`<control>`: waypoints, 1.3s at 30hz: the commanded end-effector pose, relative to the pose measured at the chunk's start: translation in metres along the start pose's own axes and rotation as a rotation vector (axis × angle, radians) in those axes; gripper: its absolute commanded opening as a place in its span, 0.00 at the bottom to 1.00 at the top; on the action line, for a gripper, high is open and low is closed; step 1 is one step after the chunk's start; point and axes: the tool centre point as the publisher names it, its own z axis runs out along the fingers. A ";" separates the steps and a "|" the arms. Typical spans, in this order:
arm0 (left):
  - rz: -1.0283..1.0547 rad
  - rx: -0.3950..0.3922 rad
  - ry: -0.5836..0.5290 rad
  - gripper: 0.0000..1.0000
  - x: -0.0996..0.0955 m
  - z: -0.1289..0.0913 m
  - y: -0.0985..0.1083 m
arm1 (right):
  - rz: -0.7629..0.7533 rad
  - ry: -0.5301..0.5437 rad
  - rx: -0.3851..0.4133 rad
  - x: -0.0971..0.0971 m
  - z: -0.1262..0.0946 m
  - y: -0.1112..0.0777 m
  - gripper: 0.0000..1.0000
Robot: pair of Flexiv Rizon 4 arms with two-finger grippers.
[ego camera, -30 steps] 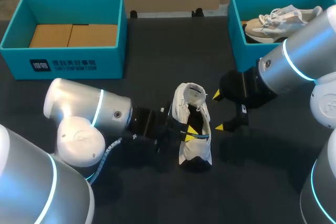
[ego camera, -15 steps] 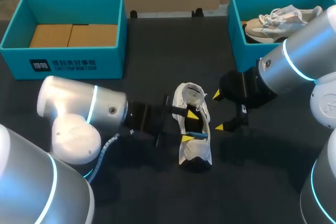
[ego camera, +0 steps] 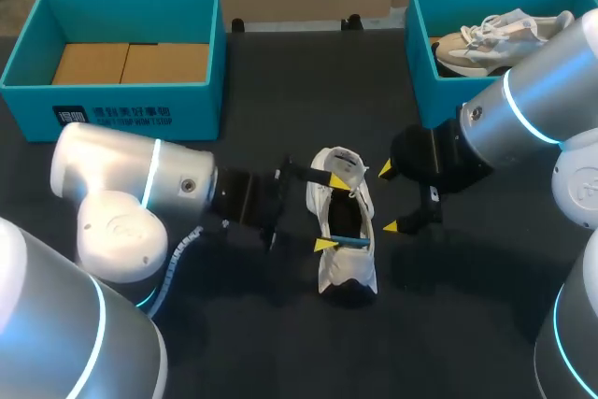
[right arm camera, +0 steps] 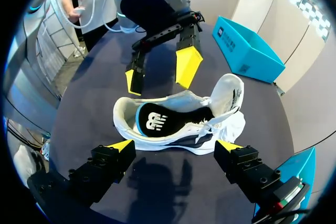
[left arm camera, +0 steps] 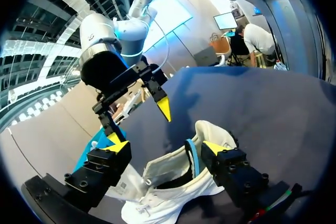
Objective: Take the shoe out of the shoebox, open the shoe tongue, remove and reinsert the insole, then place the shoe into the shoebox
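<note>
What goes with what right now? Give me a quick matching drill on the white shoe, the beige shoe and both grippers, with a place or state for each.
Things:
1. white shoe
2. beige shoe
3. left gripper
4. right gripper

Places or states:
A. inside the teal box at the right
B. open, beside the white shoe, apart from it
C. on the table, out of any box
D. open, both fingers above the white shoe

Pairs: 1-C, 2-A, 3-D, 4-B.
</note>
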 end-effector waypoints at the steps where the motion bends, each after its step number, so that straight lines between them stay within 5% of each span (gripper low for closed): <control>1: 0.005 0.004 -0.001 0.86 -0.003 -0.011 -0.005 | -0.001 -0.002 0.000 0.001 0.001 0.000 1.00; 5: 0.009 0.014 0.007 0.85 -0.010 -0.019 -0.011 | -0.001 -0.002 0.000 0.001 0.001 0.000 1.00; 10: 0.006 0.009 0.095 1.00 -0.019 -0.029 -0.017 | -0.001 -0.002 0.000 0.001 0.001 0.000 1.00; 29: 0.059 -0.085 0.322 1.00 -0.044 -0.055 -0.031 | -0.001 -0.002 0.000 0.001 0.001 0.000 1.00; 39: 0.059 -0.085 0.322 1.00 -0.044 -0.055 -0.031 | -0.001 -0.002 0.000 0.001 0.001 0.000 1.00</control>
